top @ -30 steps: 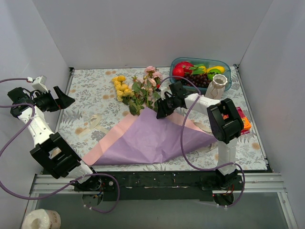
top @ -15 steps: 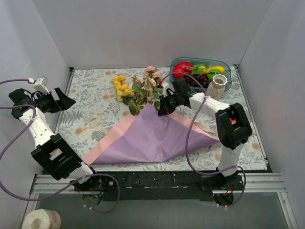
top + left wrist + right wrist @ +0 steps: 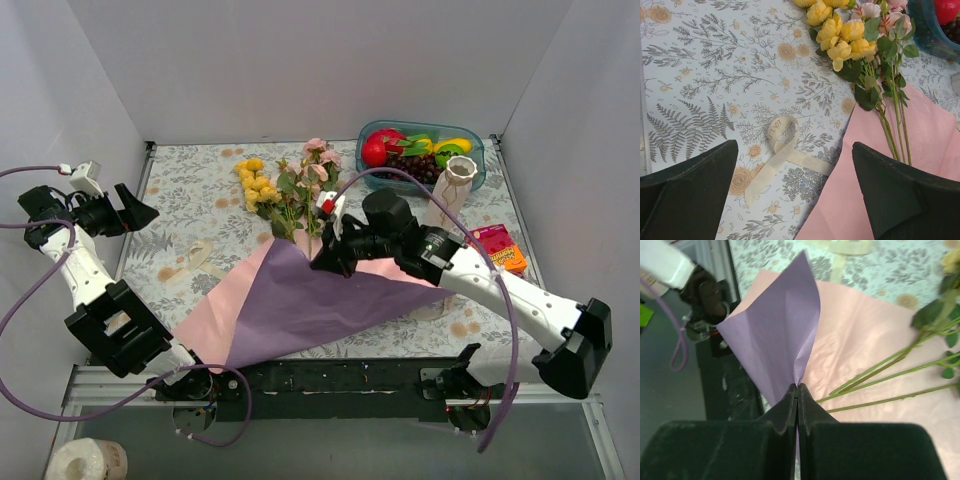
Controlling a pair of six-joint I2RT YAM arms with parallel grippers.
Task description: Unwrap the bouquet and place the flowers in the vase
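The bouquet lies unwrapped mid-table. The flowers (image 3: 290, 190), yellow (image 3: 840, 35) and pale pink, lie with their green stems (image 3: 890, 365) on the paper's pink inner face (image 3: 900, 165). My right gripper (image 3: 325, 258) is shut on a corner of the purple paper (image 3: 320, 300), and the sheet (image 3: 775, 335) rises in a peak from its tips (image 3: 798, 386). The white ribbed vase (image 3: 452, 185) stands upright at the back right. My left gripper (image 3: 140, 210) hangs open at the far left, above the cream ribbon (image 3: 771, 167), holding nothing (image 3: 794, 144).
A blue tub of plastic fruit (image 3: 420, 150) stands behind the vase. An orange and pink packet (image 3: 497, 245) lies by the right wall. The black rail (image 3: 330, 375) marks the table's near edge, close under the paper.
My right gripper has shut on the paper's corner and pulled it toward the near left, folding the purple flap back off the stems. The right arm has risen high. The left arm has stayed still.
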